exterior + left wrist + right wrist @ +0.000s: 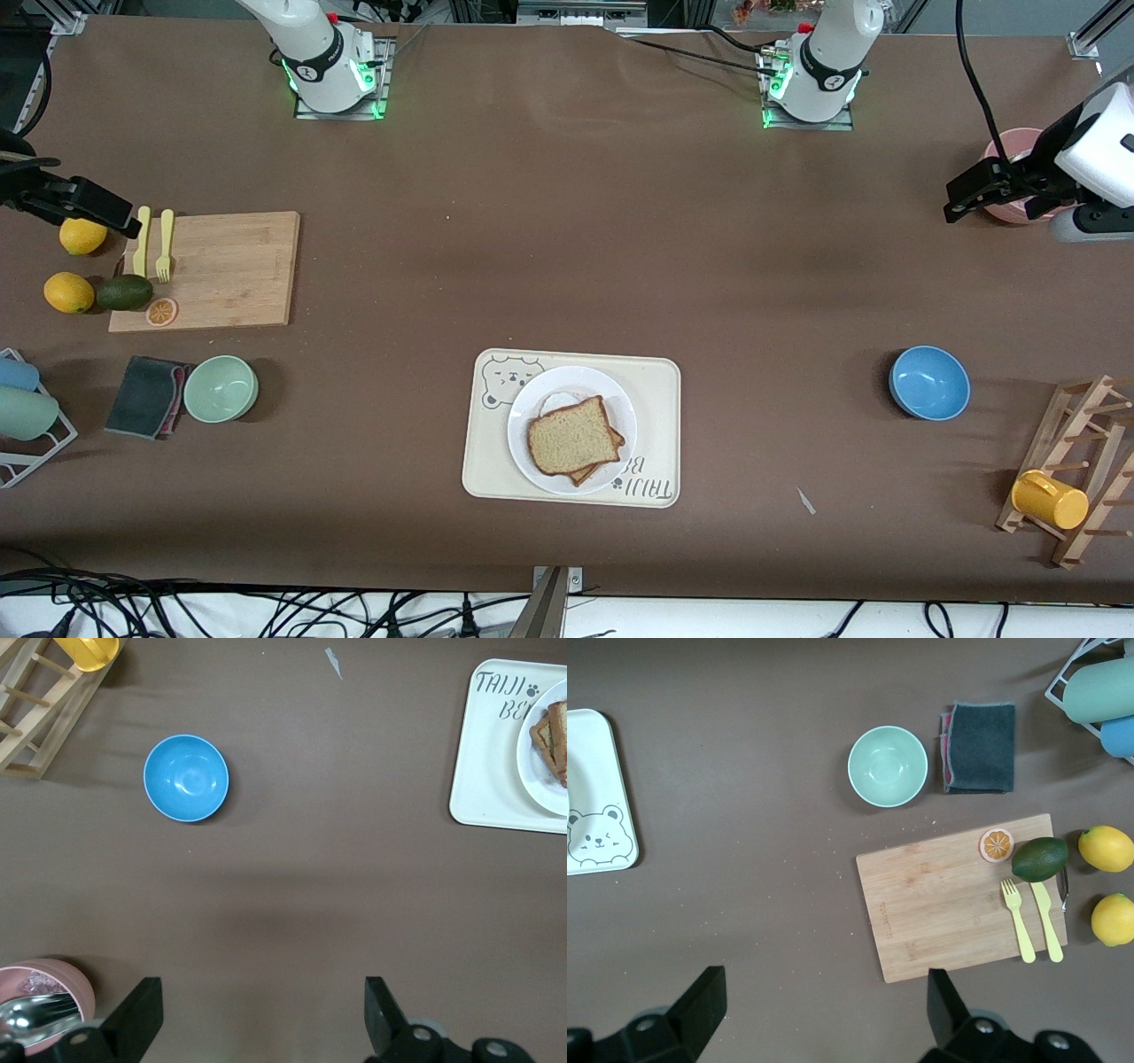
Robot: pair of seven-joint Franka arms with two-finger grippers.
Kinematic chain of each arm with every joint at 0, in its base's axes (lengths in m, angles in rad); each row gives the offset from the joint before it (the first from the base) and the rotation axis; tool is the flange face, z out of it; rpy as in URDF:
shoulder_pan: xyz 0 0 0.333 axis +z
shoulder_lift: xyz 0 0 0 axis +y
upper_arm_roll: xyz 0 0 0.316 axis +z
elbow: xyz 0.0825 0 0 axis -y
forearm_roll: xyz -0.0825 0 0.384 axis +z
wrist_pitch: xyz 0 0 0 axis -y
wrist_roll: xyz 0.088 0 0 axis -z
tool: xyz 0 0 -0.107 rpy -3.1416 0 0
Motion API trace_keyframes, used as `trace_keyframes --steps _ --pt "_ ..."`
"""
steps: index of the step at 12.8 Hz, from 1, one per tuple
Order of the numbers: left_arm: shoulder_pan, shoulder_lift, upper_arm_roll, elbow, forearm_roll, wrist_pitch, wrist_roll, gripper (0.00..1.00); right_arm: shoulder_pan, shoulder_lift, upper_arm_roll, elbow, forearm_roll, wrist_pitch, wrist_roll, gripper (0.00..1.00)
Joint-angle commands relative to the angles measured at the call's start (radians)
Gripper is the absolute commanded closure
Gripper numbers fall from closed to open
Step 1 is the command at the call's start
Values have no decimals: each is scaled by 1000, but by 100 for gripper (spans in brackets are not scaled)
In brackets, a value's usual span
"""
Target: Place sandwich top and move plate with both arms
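Note:
The sandwich top (pixel 574 435), a bare speckled brown-crusted slice, lies on another slice on the white plate (pixel 518 443), with a bit of egg white showing under it. The plate sits on the cream bear-printed tray (pixel 656 390). My left gripper (pixel 955 206) hovers open by the pink cup (pixel 1010 168) at the left arm's end of the table. In the left wrist view its fingers (pixel 142 1010) are spread wide with nothing between them, and the tray (pixel 487 771) and the plate (pixel 536 775) show at the edge. My right gripper (pixel 131 226) hangs open over a lemon (pixel 81 236) at the right arm's end, empty (pixel 824 1005).
A blue bowl (pixel 928 382) and a wooden rack with a yellow mug (pixel 1050 499) stand toward the left arm's end. Toward the right arm's end are a cutting board (pixel 221 270) with a yellow fork and knife, an avocado, a second lemon, a green bowl (pixel 221 387) and a dark cloth (pixel 146 396).

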Motion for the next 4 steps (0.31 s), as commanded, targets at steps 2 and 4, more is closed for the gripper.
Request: trace_keyframes --steps 2,4 --pt "2 16 -1 22 23 -3 6 0 -2 5 1 22 15 -16 -8 0" --pt "2 16 2 19 23 -3 6 0 -3 6 1 24 15 -16 -10 0"
